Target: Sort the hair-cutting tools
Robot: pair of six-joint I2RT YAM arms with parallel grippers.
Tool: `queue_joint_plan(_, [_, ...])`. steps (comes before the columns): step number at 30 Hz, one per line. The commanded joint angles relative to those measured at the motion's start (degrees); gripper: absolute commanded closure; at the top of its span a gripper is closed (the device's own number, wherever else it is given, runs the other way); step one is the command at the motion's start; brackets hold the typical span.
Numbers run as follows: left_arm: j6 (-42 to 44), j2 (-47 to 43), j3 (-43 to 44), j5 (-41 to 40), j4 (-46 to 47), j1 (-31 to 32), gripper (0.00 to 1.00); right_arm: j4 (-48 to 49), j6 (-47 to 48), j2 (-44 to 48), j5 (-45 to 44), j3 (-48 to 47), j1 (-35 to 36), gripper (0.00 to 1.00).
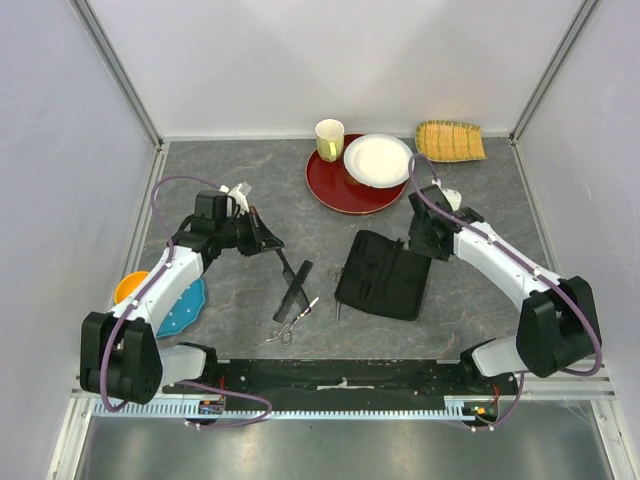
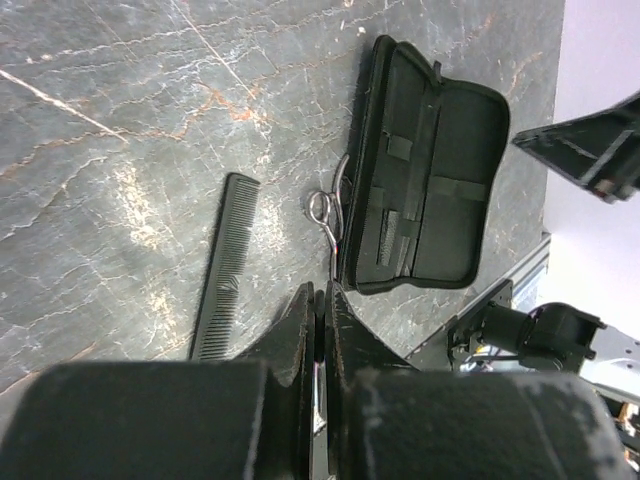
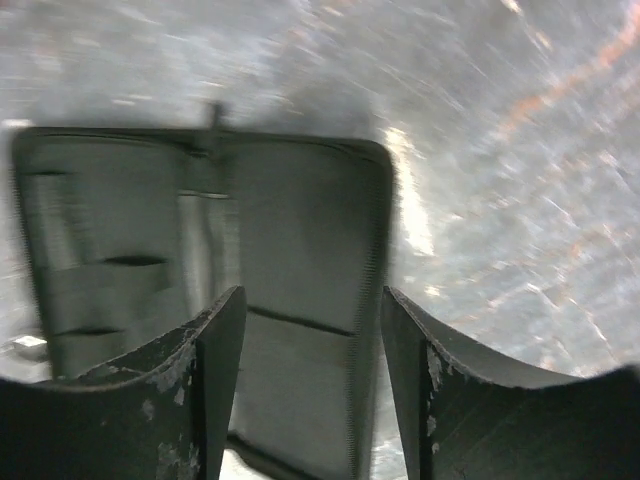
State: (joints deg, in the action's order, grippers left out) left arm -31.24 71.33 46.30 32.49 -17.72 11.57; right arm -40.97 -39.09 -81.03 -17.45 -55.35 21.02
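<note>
Black rectangular zip case (image 1: 385,278) lies open right under the right gripper (image 3: 312,300). Its fingers (image 3: 215,370) are spread, with nothing between them and only case lining in the gap. On the other arm, the left gripper (image 2: 321,300) is pressed together, a thin dark item pinched in its tips. One long flat black comb (image 2: 225,265) lies on the grey marbled table (image 1: 480,200) just beside the left gripper's tips, running ahead of them. One pair of slim silver metal scissors (image 2: 325,212) sits ahead of those tips, right against the case's edge, between the two grippers. Then the other silver scissors (image 1: 292,324) lie apart from the case, back from the left gripper's tips toward the arm bases, just off the comb's end.
</note>
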Motion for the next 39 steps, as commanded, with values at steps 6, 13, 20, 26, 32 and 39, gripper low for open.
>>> queue_joint_plan(6, [4.96,-2.60,5.02,-9.53,-5.65,-0.59,0.98,4.76,17.98,-4.83,19.53,-16.36,13.34,0.35])
queue_joint_plan(13, [6.02,-4.88,7.31,-15.26,-9.88,-1.46,0.98,6.60,25.20,-5.45,24.75,-10.23,23.52,0.75])
queue_joint_plan(20, [5.05,-6.20,7.92,-15.88,-11.11,-1.64,0.98,11.17,23.54,-8.69,23.87,-1.96,32.77,1.00])
queue_joint_plan(26, [5.14,-6.91,8.19,-15.88,-12.34,-1.64,0.98,15.74,20.90,-13.00,21.86,-3.00,35.15,1.00])
queue_joint_plan(32, [5.14,-7.26,8.28,-16.14,-13.22,-1.64,0.98,15.31,20.55,-20.02,11.15,-7.83,34.97,1.00])
queue_joint_plan(39, [5.93,-7.87,10.12,-16.84,-15.15,-1.64,0.98,14.25,17.73,-21.62,0.58,-11.18,29.71,1.00])
